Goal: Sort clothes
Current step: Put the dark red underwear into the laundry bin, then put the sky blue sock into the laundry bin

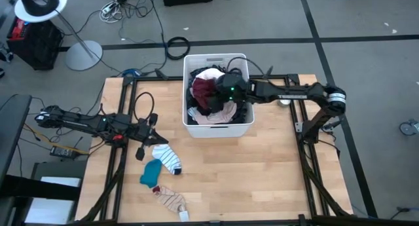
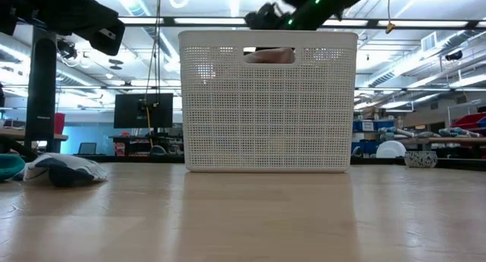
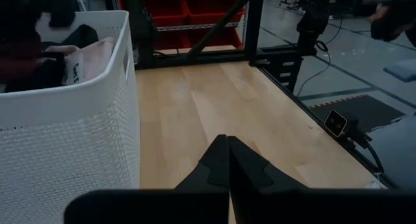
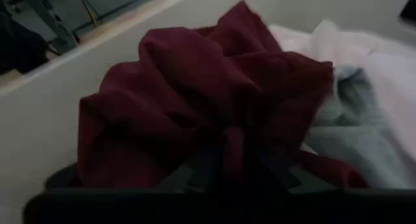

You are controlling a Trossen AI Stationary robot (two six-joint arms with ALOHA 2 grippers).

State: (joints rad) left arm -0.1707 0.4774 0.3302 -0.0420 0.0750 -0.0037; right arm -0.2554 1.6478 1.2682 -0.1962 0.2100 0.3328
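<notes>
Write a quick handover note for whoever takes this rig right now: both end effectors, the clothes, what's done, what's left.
Left end effector: shut, empty, waiting at the table's left side.
Right end effector: over the white basket, its fingers in the maroon garment; grip unclear.
Out on the table: a striped sock, a teal sock and a light patterned piece.
Left to do: the basket's pile, with pink, white and dark pieces.

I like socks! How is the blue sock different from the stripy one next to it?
The teal sock is one plain colour; the striped sock is white with dark bands. The teal one lies nearer the table's front edge, the striped one nearer the basket. Both lie flat on the table, outside the basket.
</notes>
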